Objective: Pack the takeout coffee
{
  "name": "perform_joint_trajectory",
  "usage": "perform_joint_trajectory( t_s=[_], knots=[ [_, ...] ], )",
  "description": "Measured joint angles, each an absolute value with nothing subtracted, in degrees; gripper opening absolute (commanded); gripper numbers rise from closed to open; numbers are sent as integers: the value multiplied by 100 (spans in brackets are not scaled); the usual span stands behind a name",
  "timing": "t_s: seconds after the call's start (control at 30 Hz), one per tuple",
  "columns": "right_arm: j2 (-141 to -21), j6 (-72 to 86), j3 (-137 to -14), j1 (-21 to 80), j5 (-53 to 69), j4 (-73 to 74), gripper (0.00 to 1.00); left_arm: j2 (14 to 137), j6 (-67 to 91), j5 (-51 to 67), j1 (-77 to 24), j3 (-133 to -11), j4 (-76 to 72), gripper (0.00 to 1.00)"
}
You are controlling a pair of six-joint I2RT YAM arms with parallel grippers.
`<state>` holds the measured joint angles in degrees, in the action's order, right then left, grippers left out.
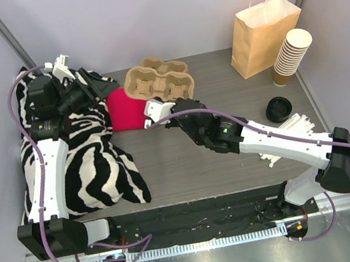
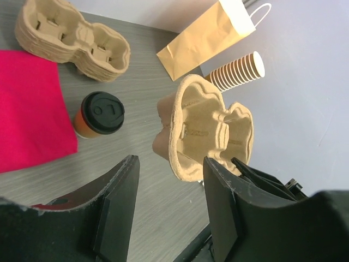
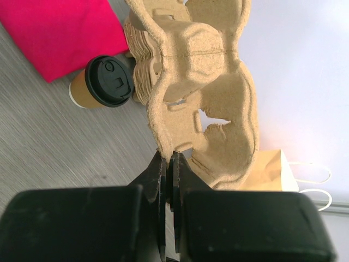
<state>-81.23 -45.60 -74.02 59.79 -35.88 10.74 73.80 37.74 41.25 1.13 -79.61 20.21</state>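
The takeout coffee [image 2: 98, 114], a small tan cup with a black lid, stands on the table beside the red cloth [image 2: 27, 109]; the right wrist view also shows the coffee [image 3: 103, 82]. My right gripper [image 3: 170, 155] is shut on the rim of one pulp cup carrier [image 3: 202, 98], holding it tilted above the table. In the left wrist view that carrier [image 2: 199, 128] hangs just past my left gripper [image 2: 170, 164], which stands open with nothing between its fingers. In the top view the coffee is hidden, the left gripper [image 1: 95, 84] is at the back left and the right gripper [image 1: 163, 109] mid-table.
A stack of pulp carriers [image 1: 156, 80] lies at the back centre. The paper bag [image 1: 260, 38] stands at the back right beside a tall stack of lidless cups [image 1: 291, 56]. A loose black lid [image 1: 278, 109], white sticks [image 1: 296, 126] and a zebra cloth [image 1: 93, 166] also lie here.
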Motion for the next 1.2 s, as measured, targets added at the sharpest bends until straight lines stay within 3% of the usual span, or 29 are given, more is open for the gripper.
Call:
perform_joint_trajectory(
  t_s=[0.5, 0.77, 0.93, 1.0, 1.07, 1.1, 1.17, 1.2],
  knots=[
    [-8123, -4532, -7397, 6132, -3476, 1074, 1, 7454, 4309, 4276, -172, -7450, 1505, 52],
    [-8103, -4530, -7384, 6191, -3376, 1079, 1, 7454, 4335, 4318, -220, -7417, 1343, 42],
    [-8044, -4530, -7371, 6211, -3328, 1081, 1, 7463, 4340, 4316, -220, -7380, 1306, 25],
    [-8027, -4530, -7371, 6215, -3308, 1087, 7, 7467, 4344, 4316, -220, -7376, 1302, 15],
    [-8014, -4525, -7371, 6217, -3286, 1114, 21, 7467, 4351, 4316, -220, -7373, 1302, 10],
    [-8012, -4510, -7371, 6217, -3271, 1133, 39, 7467, 4327, 4316, -220, -7369, 1302, 4],
    [-7996, -4460, -7371, 6217, -3199, 1238, 59, 7470, 4307, 4322, -220, -7367, 1315, 0],
    [-7985, -4414, -7373, 6215, -3151, 1293, 63, 7470, 4296, 4316, -220, -7367, 1315, 0]
  ],
)
